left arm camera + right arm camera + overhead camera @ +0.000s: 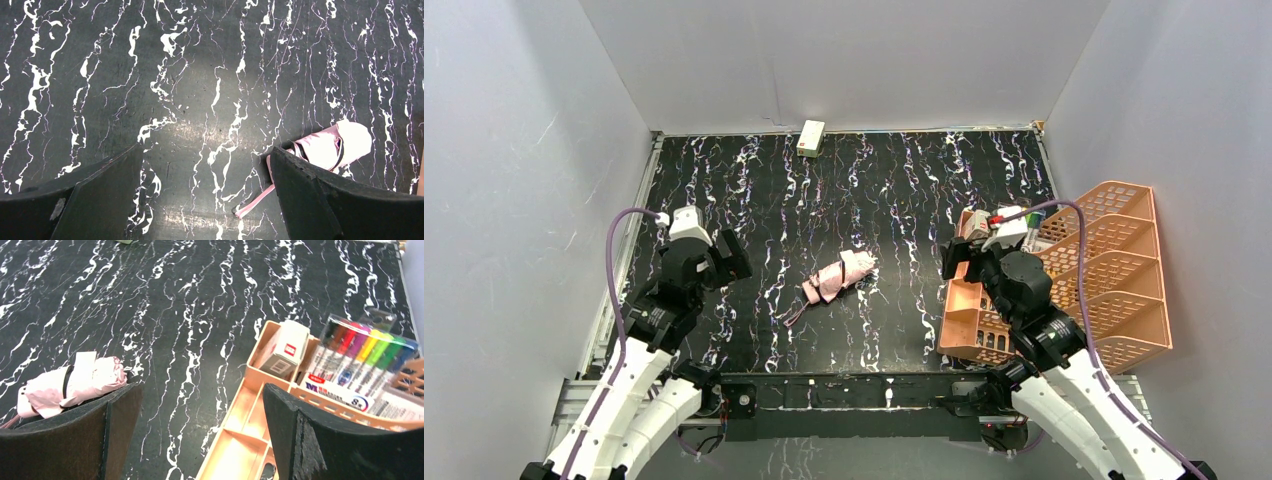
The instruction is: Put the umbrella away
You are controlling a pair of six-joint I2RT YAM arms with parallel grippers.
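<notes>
My left gripper (727, 257) and right gripper (952, 258) both gape wide, empty. The folded pink umbrella (839, 277) lies mid-table between them, well apart from the orange rack (1114, 270). Danger: pinch loose fabric or the strap (252, 200) alone and it unfurls.

Left arm (656, 312), right arm (1027, 292), both jaws wide apart.

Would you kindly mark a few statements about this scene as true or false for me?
1. The umbrella lies folded on the table, held by nothing. True.
2. The left gripper and right gripper are shut. False: both stand open.
3. A marker pack sits in the orange rack. True.
4. The cream box is inside the rack. False: it lies at the table's far edge.
</notes>
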